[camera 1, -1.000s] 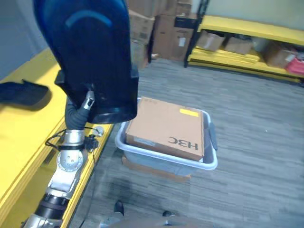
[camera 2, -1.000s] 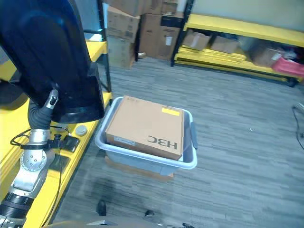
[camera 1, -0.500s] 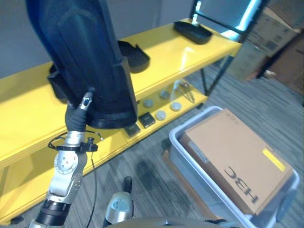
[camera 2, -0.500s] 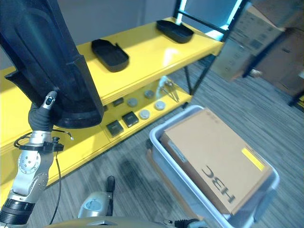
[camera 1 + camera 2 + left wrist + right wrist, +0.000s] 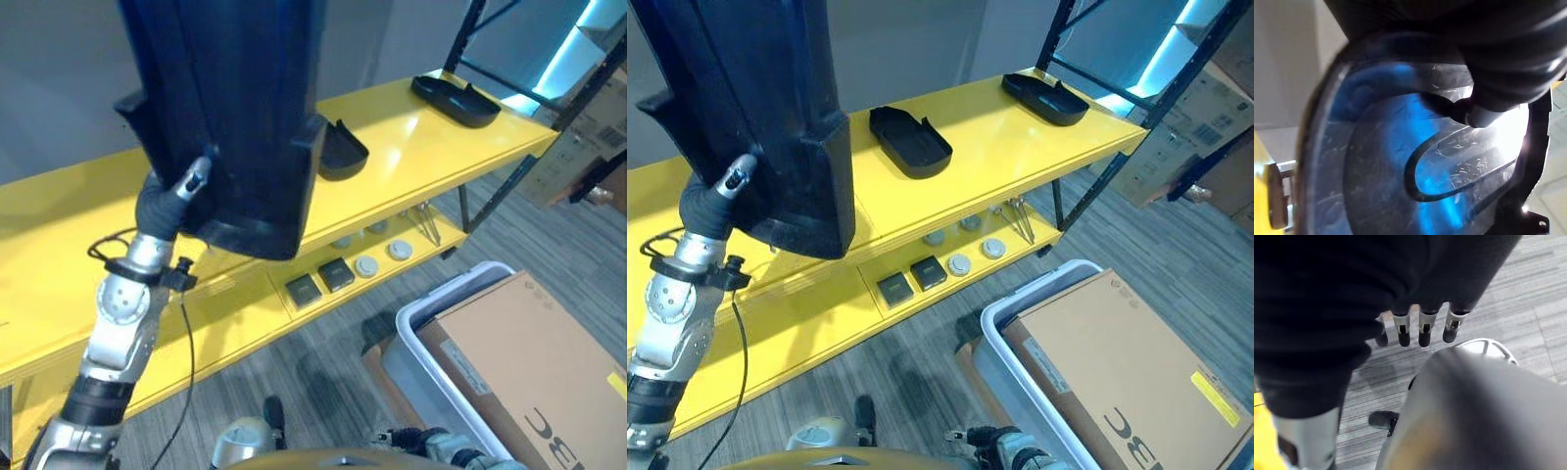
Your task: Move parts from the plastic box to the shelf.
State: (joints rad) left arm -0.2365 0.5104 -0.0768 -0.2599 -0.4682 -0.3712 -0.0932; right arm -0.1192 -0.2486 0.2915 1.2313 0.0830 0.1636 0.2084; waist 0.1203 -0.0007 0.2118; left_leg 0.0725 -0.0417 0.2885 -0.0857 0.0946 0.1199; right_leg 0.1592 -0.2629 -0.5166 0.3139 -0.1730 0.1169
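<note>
The left hand (image 5: 196, 181) was seen clenched on a large dark plastic part (image 5: 235, 108), held upright above the yellow shelf (image 5: 431, 147). The right hand (image 5: 1415, 330) hung idle with fingers relaxed. For a clean placement, the part would best be tipped flat and lowered onto bare shelf, clear of the black tray (image 5: 911, 142), before release. The plastic box (image 5: 1019, 382) stood apart.

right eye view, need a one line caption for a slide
Left hand raises a large dark moulded part over the yellow shelf, beside two black trays.
</note>
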